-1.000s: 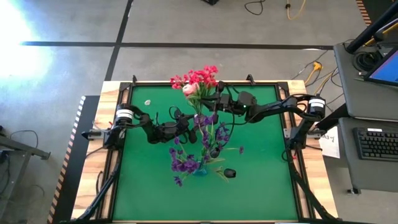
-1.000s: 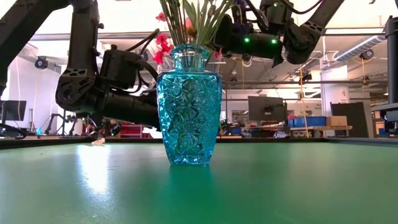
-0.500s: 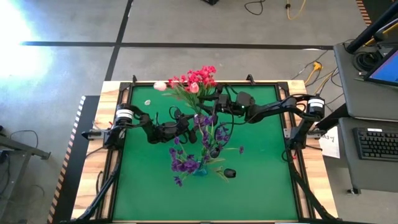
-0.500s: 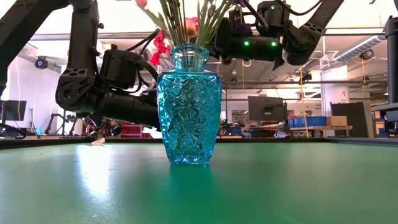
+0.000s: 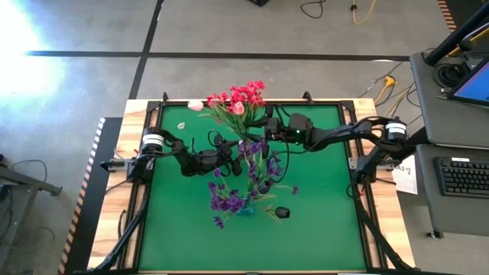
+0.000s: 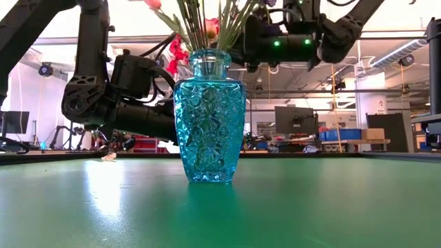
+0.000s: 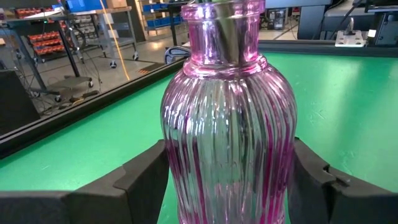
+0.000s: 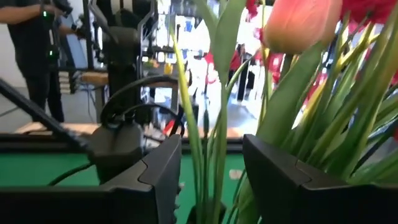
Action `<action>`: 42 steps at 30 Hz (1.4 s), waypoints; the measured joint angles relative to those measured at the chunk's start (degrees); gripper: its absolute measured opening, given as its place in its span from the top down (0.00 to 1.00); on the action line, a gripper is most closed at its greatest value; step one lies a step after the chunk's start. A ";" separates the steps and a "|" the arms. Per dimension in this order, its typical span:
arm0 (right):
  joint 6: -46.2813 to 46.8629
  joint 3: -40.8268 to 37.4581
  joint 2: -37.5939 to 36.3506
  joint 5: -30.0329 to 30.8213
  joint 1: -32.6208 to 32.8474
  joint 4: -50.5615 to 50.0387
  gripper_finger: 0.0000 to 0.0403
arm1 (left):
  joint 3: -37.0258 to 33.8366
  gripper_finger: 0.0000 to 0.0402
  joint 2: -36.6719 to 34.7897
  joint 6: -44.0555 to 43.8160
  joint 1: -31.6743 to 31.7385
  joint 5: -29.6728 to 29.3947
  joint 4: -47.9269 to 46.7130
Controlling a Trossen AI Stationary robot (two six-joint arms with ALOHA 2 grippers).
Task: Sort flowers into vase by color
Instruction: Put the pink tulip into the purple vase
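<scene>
- I am working over the green table top point(image 5: 321, 229), with both of my arms reaching in to the pink ribbed glass vase point(image 7: 227, 93) that is standing near its middle.
- My left gripper point(image 7: 229, 169) is clamping that pink vase by its belly, one dark finger pressing on each side of the glass, and the vase is standing upright.
- My right gripper point(image 8: 208, 168) is hanging above the pink vase's mouth with its fingers spread apart; thin green stems are passing through the gap and neither finger is squeezing them.
- The blue cut-glass vase point(image 6: 209, 117) is standing just on the near side of the pink vase, free of both grippers.
- The red clustered blooms point(image 5: 243, 94) are leaning out of the pink vase toward the table's far edge.
- The purple sprays point(image 5: 229, 200) are spreading over the blue vase, beside the pink vase.
- A pale pink tulip bud point(image 8: 298, 22) is sitting among the red blooms above the pink vase.
- A small dark tulip bloom is leaning out to the right from the blue vase, apart from the pink vase.
</scene>
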 joint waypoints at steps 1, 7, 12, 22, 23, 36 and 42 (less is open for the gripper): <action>0.03 0.00 -0.82 0.02 0.14 -1.63 0.59 | 0.00 0.39 0.00 -0.02 0.00 0.00 0.00; 3.23 0.00 -6.54 0.47 0.60 -12.26 0.56 | 0.00 0.37 0.00 -1.42 -0.03 0.00 -0.11; 6.94 0.02 -12.85 0.52 0.57 -25.61 0.56 | -0.02 0.32 0.00 -1.70 -0.11 0.03 -0.31; 4.61 12.84 -21.63 14.85 2.69 -62.60 0.57 | -0.13 0.25 0.04 -0.59 -0.17 0.04 -1.16; 3.62 15.34 -21.53 16.31 2.79 -65.86 0.57 | -0.13 0.25 0.04 -0.59 -0.16 0.04 -1.43; 0.85 44.08 -12.26 18.61 2.68 -83.56 0.45 | -0.09 0.25 0.04 -0.61 -0.17 0.07 -3.21; -1.29 51.09 -7.35 18.50 2.69 -83.77 0.37 | -0.07 0.25 0.02 -0.61 -0.17 0.09 -3.19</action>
